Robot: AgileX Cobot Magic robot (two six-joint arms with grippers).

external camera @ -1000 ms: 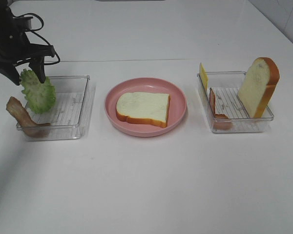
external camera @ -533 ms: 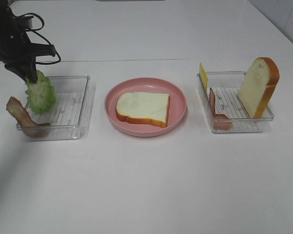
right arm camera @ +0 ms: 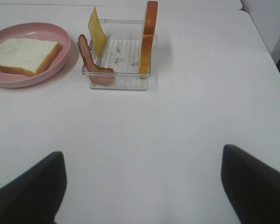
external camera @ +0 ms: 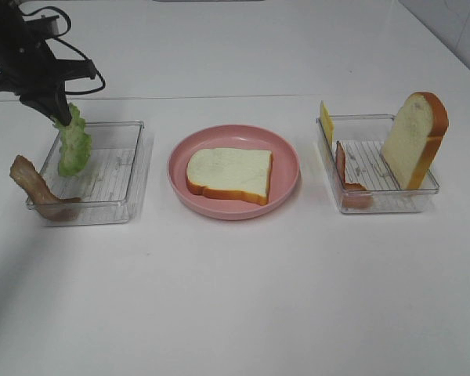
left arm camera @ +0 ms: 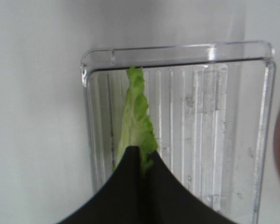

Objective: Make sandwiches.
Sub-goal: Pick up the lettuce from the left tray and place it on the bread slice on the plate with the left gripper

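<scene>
White desk (external camera: 235,298) from up high: my left claw (external camera: 57,119) is clamped on the ruffled green lettuce leaf (external camera: 73,146), which hangs below it. Left wrist: leaf pinched edge-on over the clear tray (left arm camera: 177,46). Right wrist: my right claw (right arm camera: 141,151) stands wide apart, upright bread slice (right arm camera: 148,37) well ahead of it.

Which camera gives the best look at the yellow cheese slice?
The right wrist view: the cheese shows its broad yellow face, standing at the clear tray's corner. The exterior high view catches the cheese only as a thin, nearly edge-on sliver; the left wrist view misses it.
</scene>
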